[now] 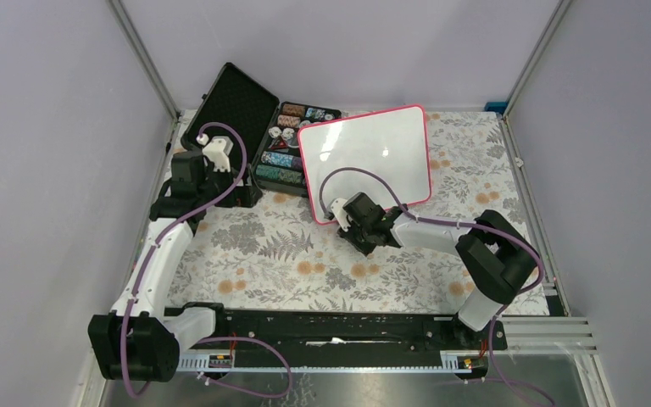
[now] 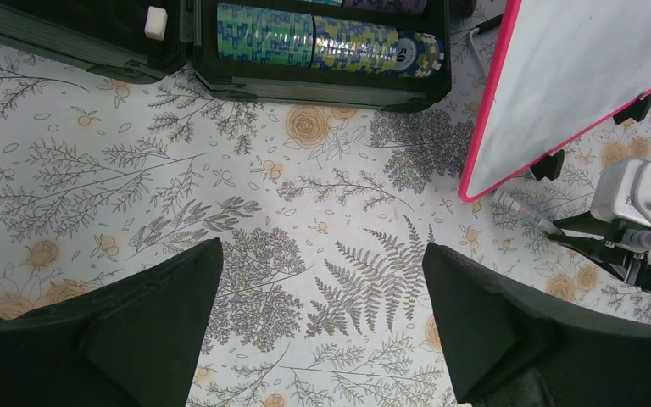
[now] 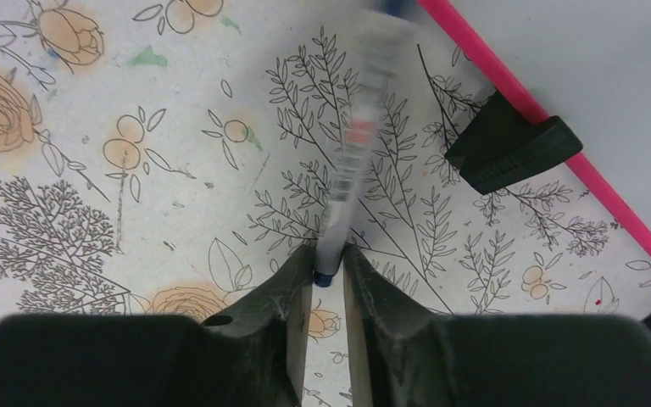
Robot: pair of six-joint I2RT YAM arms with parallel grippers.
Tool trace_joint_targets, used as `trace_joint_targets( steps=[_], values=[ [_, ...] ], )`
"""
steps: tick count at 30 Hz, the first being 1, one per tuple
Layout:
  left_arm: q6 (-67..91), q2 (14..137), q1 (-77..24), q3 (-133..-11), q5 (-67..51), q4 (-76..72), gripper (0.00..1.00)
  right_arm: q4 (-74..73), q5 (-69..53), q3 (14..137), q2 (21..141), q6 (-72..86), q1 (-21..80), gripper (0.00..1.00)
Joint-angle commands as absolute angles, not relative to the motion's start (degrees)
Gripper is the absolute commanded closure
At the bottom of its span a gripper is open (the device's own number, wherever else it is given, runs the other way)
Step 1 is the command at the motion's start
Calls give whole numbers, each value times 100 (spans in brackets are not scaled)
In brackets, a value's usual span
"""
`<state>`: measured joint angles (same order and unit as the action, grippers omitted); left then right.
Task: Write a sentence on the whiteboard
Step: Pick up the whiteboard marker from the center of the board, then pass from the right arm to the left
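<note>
- Whiteboard (image 1: 364, 157), rectangular and glossy white with a rounded pink-red frame and small black feet, sits at the far middle of the floral tablecloth (image 1: 305, 263), just beside an open black poker-chip case (image 1: 292, 144).
- The right gripper (image 3: 328, 254) is at the whiteboard's near-left corner, its fingers pinching the end of a slim white marker (image 3: 352, 153) (blurred in the wrist view).
- The left gripper (image 2: 320, 250) is well apart to the left, with its jaws spread wide over the cloth.

Open black case (image 1: 236, 108), apparently poker chips (image 1: 281, 159)
</note>
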<state>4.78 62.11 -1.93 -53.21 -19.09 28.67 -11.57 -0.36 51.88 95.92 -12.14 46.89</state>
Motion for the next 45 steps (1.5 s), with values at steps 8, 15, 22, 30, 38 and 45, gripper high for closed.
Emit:
trace_joint_targets(
  steps=[8, 15, 22, 30, 38, 45],
  values=[
    [161, 6233, -179, -5675, -2146, 2770, 1, -2670, -377, 5052, 8894, -1534, 4743, 100],
    [-1045, 6444, -191, -6183, -3704, 3716, 1, -3428, -1510, 5563, 7793, -1863, 4739, 100],
    [-2433, 6770, -612, -6909, -6093, 5345, 1, -4123, -3292, 6475, 7364, -1918, 4737, 100],
    [-3040, 6282, -2369, -6553, -5069, 4962, 3, -4788, -4662, 6965, 7512, -2006, 4735, 100],
    [-3742, 6535, -3435, -6727, -4738, 5712, 11, -4907, -4841, 7058, 7635, -2030, 4741, 100],
    [-3901, 6569, -3744, -6637, -4679, 5858, 41, -4996, -4902, 7084, 7715, -2048, 4737, 100]
  ],
)
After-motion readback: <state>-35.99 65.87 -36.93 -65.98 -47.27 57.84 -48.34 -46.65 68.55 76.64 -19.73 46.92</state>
